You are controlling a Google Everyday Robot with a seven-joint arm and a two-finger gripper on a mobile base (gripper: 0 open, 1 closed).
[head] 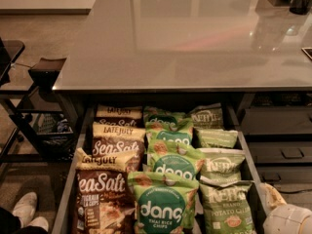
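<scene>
Pincer (273,200) at right edge of drawer (247,162) (grip: cannot tell), beside Kettle potato chips (226,211), Dang chips (162,209), Late July bags (103,199)

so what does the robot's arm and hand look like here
Only the bottom right corner shows it, beside the drawer and the green Kettle bag: a rounded white arm shell with a thin dark seam, and the hand, a cream-tan piece above it. No cables or markings visible.
</scene>
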